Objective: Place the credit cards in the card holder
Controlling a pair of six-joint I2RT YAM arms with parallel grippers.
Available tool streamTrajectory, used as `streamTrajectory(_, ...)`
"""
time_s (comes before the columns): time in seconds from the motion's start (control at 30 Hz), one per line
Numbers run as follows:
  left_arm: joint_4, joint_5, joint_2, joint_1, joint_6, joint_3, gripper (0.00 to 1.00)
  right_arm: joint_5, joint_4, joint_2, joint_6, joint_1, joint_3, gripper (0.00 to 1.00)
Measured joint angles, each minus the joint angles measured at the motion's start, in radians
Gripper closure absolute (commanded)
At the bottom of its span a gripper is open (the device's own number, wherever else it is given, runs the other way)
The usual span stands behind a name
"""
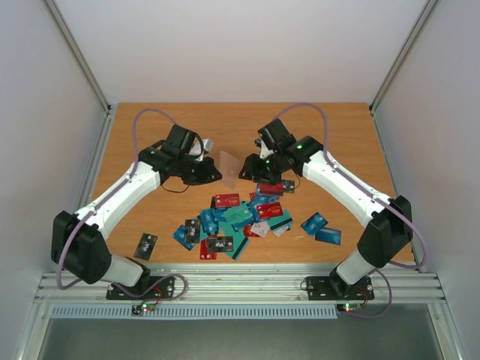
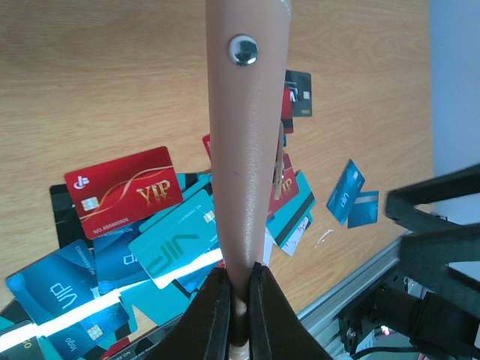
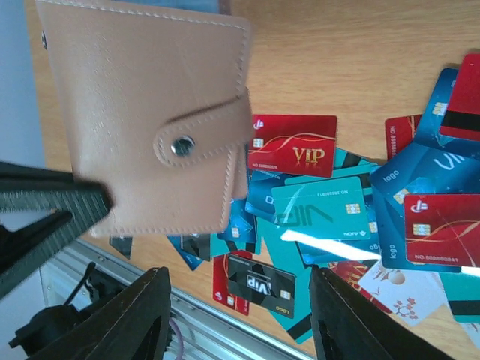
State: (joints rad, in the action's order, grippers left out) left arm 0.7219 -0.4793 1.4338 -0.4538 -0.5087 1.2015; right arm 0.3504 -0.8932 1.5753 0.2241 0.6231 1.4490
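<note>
Card holder point(image 3: 142, 97) closed, in left gripper point(image 2: 238, 279)

Wooden table point(image 1: 337, 127) strewn with credit cards point(image 1: 240, 219)
The orange-brown top carries a loose, overlapping heap of red, teal, blue, black and white cards around its middle, toward the near edge. One black card point(image 1: 145, 245) lies alone at the near left, and two blue cards point(image 1: 314, 223) lie just right of the heap.
</note>
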Motion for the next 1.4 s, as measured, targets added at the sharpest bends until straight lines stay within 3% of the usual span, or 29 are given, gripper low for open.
streamTrajectory(0.37,0.045,0.046,-0.001,-0.11,0.004,0.085,1.0,-0.011,0.02,0.064,0.015,0.04,0.039,0.55)
streamTrajectory(0.77,0.087,0.081,-0.001,-0.156,0.072,0.132,1.0,-0.066,0.018,0.066,-0.019,0.04,0.039,0.63)
streamTrajectory(1.23,0.082,0.06,-0.001,-0.173,0.091,0.132,1.0,-0.076,0.008,0.068,-0.077,0.047,0.055,0.82)
streamTrajectory(1.4,0.082,0.063,-0.001,-0.195,0.097,0.132,1.0,-0.069,-0.001,0.068,-0.092,0.051,0.056,0.93)
